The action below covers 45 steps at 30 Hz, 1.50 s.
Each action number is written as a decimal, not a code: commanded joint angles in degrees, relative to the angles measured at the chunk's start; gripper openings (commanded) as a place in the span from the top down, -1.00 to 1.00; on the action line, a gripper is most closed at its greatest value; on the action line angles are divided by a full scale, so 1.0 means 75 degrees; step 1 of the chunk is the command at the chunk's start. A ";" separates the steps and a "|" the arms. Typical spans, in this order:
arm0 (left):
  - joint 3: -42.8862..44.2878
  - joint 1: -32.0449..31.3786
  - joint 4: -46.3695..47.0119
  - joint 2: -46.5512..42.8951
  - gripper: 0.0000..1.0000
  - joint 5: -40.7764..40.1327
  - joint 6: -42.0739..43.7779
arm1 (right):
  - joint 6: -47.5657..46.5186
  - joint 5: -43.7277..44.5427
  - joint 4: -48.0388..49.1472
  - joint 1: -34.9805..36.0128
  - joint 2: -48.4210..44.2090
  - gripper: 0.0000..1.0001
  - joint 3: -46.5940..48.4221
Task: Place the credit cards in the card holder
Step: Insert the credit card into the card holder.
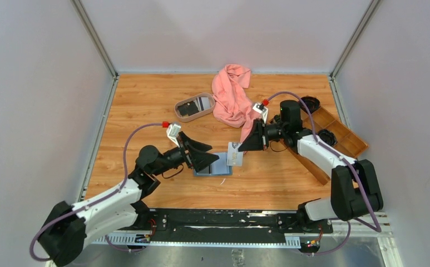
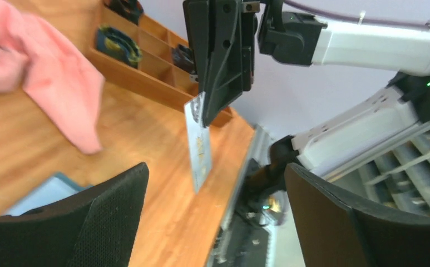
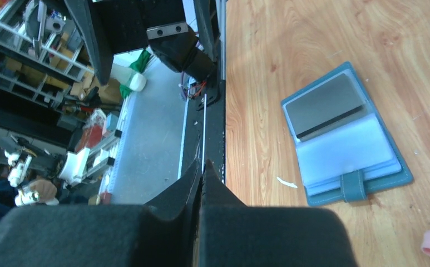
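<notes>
My right tool (image 1: pixel 241 148) is clenched on one edge of a pale card (image 2: pixel 198 149), pinching it flat between the two pads. The card is held level from that pinch, its long axis pointing toward the counter's near edge and its free end in the air, not touching anything.

The card holder (image 3: pixel 347 135) lies open and flat near the middle of the counter's near edge, pockets up, with its tab clasp at one short side. It sits well below the held card and a little toward my left arm's side. One grey card (image 3: pixel 324 108) with a dark stripe is already tucked in one half; the paler pocket beside it looks empty.

My left tool (image 1: pixel 213 154) is released, jaws spread wide, hovering well above the holder and gripping nothing. The held card faces the gap between its jaws.

I judge the left arm is to take the card from the right one next. The right tool must hold the card out, while the left tool is placed to grip it.
</notes>
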 commanded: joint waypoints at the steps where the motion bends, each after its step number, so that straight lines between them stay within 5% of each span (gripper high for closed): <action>1: -0.0407 -0.0037 -0.2001 -0.1243 -0.99 -0.0082 0.1898 | -0.2032 -0.0651 -0.1636 0.0395 0.0044 1.00 0.0434; 11: 0.0776 -0.0014 -0.3177 -0.0453 -0.96 0.1451 0.2618 | -0.3778 -0.0368 -0.3316 0.1108 0.0283 1.00 0.0739; 22: 0.2059 0.0010 -0.3558 0.1352 -0.19 0.2685 0.2390 | -0.4397 -0.0243 -0.3964 0.1359 0.0391 1.00 0.0939; 34: 0.2214 -0.0080 -0.3570 0.1604 0.09 0.2843 0.2224 | -0.4427 -0.0315 -0.4014 0.1372 0.0439 1.00 0.0959; 41: 0.2336 -0.0215 -0.3570 0.1748 0.43 0.2784 0.2141 | -0.4427 -0.0307 -0.4027 0.1370 0.0406 1.00 0.0960; 45: 0.2321 -0.0292 -0.3570 0.1798 0.81 0.2858 0.2115 | -0.4426 -0.0279 -0.4026 0.1384 0.0418 1.00 0.0959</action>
